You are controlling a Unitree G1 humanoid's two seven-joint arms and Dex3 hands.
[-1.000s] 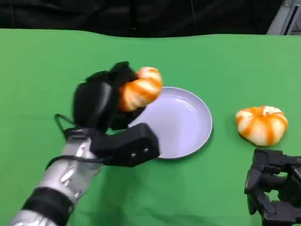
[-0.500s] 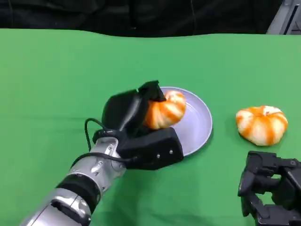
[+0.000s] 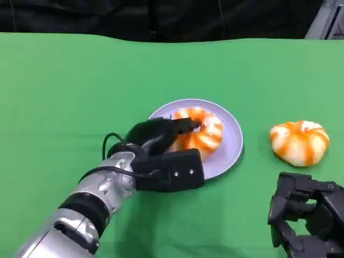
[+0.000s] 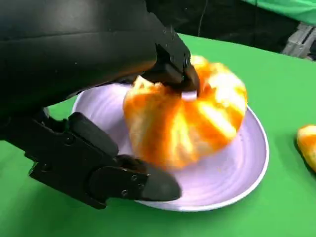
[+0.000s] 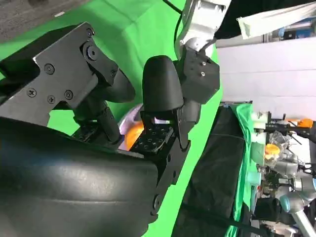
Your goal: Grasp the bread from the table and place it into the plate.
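Observation:
An orange-and-white striped bread lies on the lilac plate at the table's middle. My left hand reaches in from the lower left and is letting go of it. In the left wrist view a finger presses on the top of the bread, and the thumb lies low by the rim of the plate. My right hand rests at the lower right, holding nothing, its fingers apart.
A second striped bread sits on the green cloth to the right of the plate, just beyond my right hand; its edge shows in the left wrist view. The green table runs back to a dark far edge.
My left hand carried the bread from above the plate's left rim rightward and down, and the bread now sits on the plate. My right hand stayed nearly still.

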